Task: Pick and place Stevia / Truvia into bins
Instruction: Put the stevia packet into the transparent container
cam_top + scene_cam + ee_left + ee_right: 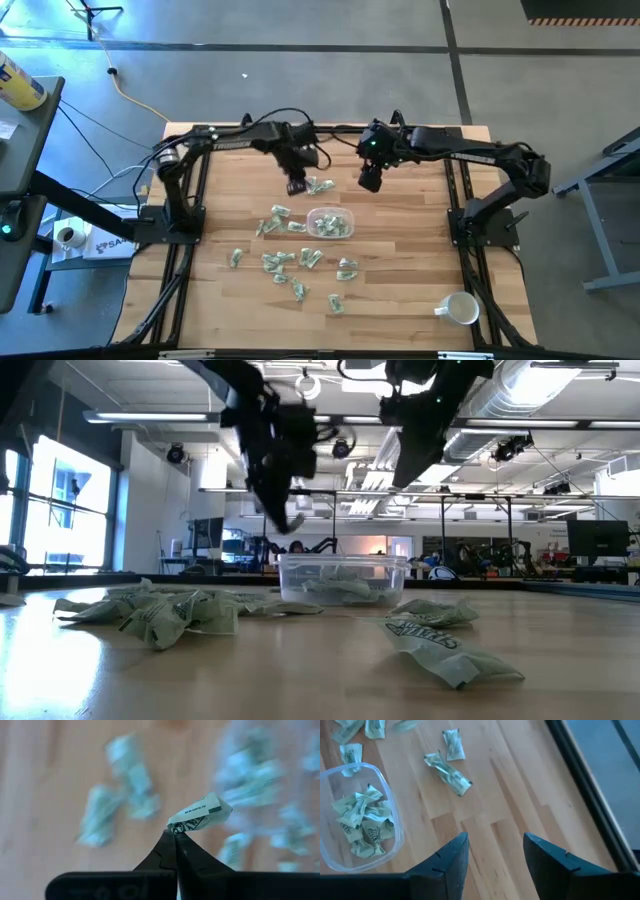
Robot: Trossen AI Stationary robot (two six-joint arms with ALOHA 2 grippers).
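overhead and table-level views of a wooden table (400, 300) strewn with green-and-white sweetener packets (280, 262). the left gripper (175, 832) hangs above the table at about 11 o'clock from the clear container (330, 223), its fingers pressed together on the corner of one held packet (200, 814), which juts out past the fingertips. in the low view that packet (290, 520) dangles clear of the tabletop, above and to the side of the container (343, 578). the right gripper (495, 847) is raised at about 1 o'clock from the container, fingers (451, 862) parted to a moderate gap with nothing between them; bare wood shows in the gap. the container sits near the table's centre and holds a small heap of packets (362, 822). most loose packets lie from 6 to 9 o'clock of it; a small cluster (320, 185) lies at 12 o'clock, just beside the left gripper (296, 186). a white mug (460, 308) stands upright at 5 o'clock, well apart.
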